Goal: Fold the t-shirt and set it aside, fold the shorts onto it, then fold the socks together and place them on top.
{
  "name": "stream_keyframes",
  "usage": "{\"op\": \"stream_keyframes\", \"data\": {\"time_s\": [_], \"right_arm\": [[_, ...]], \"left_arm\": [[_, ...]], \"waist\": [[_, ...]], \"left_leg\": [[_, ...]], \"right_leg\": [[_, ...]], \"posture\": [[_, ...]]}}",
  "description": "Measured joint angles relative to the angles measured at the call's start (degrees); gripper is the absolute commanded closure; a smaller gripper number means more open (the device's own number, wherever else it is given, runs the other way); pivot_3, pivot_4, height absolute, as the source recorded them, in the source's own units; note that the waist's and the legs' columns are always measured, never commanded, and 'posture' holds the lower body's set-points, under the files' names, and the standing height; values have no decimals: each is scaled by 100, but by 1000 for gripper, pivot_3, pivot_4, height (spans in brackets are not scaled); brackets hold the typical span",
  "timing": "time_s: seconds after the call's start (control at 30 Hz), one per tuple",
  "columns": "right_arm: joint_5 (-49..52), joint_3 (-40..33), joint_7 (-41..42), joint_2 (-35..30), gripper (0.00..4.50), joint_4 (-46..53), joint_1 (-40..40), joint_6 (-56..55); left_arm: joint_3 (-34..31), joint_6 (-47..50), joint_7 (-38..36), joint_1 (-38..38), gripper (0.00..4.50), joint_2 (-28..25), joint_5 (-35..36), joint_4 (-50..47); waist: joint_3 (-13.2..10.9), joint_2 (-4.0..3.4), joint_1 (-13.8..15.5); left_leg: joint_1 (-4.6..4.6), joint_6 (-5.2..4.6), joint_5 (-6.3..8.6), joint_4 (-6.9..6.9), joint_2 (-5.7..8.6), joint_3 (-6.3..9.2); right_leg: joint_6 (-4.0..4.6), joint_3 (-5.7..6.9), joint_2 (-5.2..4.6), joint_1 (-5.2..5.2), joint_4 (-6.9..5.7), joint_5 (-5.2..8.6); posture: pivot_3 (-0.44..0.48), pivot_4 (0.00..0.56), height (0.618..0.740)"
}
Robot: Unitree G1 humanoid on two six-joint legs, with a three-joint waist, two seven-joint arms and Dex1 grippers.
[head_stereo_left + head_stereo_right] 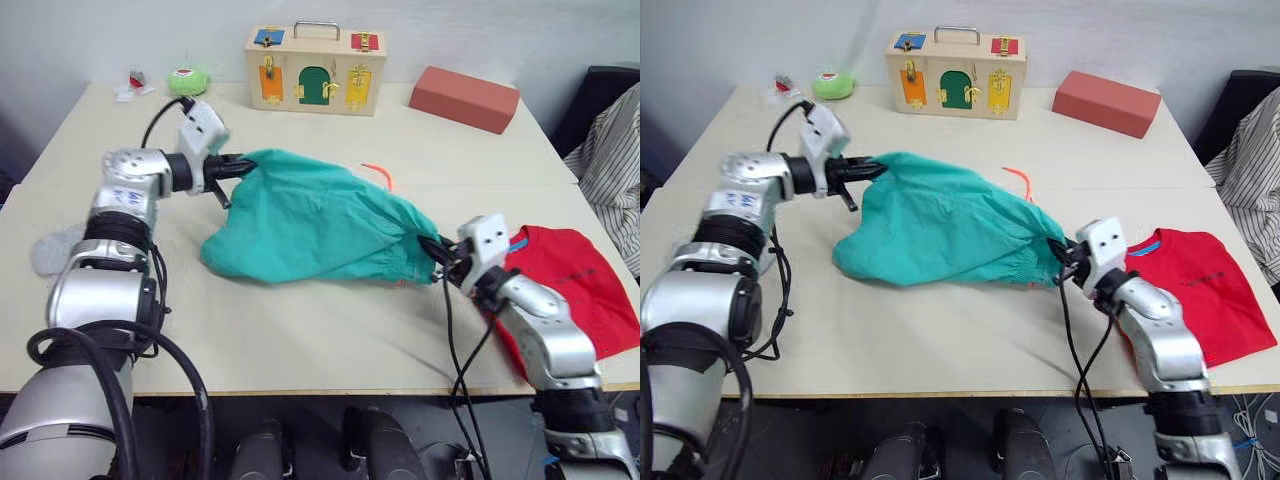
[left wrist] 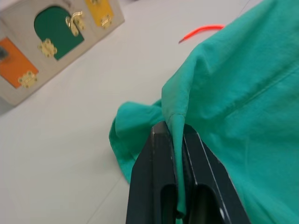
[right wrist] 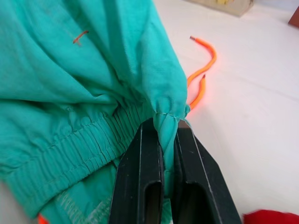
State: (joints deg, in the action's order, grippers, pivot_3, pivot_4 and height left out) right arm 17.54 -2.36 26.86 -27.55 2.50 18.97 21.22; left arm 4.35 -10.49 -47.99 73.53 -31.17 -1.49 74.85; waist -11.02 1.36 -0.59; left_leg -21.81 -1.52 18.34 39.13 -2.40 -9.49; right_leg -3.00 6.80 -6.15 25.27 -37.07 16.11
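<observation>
Shorts [image 1: 310, 225] hung stretched between my grippers over mid-table. My left gripper [image 2: 180, 133] clamped a hem fold at the far left; my right gripper [image 3: 167, 128] pinched the gathered waistband edge at the near right. T-shirt [image 1: 1185, 285] lay right, apparently folded.

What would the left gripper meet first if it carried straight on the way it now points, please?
The shorts: the left gripper is already shut on a fold of their edge, and the teal cloth bunches right ahead of its fingers. Beyond that, it would probably meet bare table, though depth is unclear.
</observation>
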Motion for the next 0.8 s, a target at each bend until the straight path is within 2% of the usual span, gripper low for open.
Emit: {"op": "stream_keyframes", "data": {"time_s": [0.07,0.2,0.23,0.3,0.37,0.6,0.7,0.8], "right_arm": [[-100,-22,-142,64,4500,-87,29,58],[-153,-30,-298,161,4500,-51,4,196],[-162,-35,-300,161,4500,-10,-25,211],[-181,-50,-364,173,3937,93,-122,230],[-199,-150,-443,185,3403,107,-217,184],[-302,-519,-428,114,976,417,-454,-360],[-218,-670,-204,65,19,672,-658,-485],[-148,-604,408,-290,19,1186,-951,-761]], "left_arm": [[0,-44,266,0,4378,45,-146,75],[-42,-89,846,12,4378,153,-365,242],[-71,-71,939,12,4216,167,-387,252],[-135,-36,1227,12,3789,188,-444,258],[-261,-16,1473,12,3172,182,-458,265],[-944,-292,1722,11,879,100,-224,263],[-1283,-550,1228,-4,18,-6,52,220],[-1510,-977,-765,-345,18,-172,628,-346]], "waist": [[0,0,-3],[0,0,0],[0,0,-1],[0,0,0],[0,0,1],[0,0,-15],[0,0,-20],[1,0,-56]], "left_leg": [[-34,-3,-4,9,0,1],[-37,-5,-5,10,3,1],[-37,-6,-5,9,2,1],[-37,-6,-5,9,2,1],[-37,-7,-6,9,3,1],[-37,-6,-6,8,1,-1],[-37,-6,-6,8,0,-2],[-35,-4,-5,7,-3,-13]], "right_leg": [[-5,4,16,28,-15,-3],[-11,7,22,29,-10,-7],[-14,7,24,28,-6,-9],[-16,6,24,27,-2,-10],[-17,6,24,27,-3,-11],[-19,10,30,27,-3,-11],[-19,26,35,27,-3,-12],[-19,36,42,27,-1,-12]], "posture": [[0,150,740],[0,150,740],[0,150,740],[0,150,740],[0,150,740],[0,150,740],[0,150,740],[0,150,740]]}}
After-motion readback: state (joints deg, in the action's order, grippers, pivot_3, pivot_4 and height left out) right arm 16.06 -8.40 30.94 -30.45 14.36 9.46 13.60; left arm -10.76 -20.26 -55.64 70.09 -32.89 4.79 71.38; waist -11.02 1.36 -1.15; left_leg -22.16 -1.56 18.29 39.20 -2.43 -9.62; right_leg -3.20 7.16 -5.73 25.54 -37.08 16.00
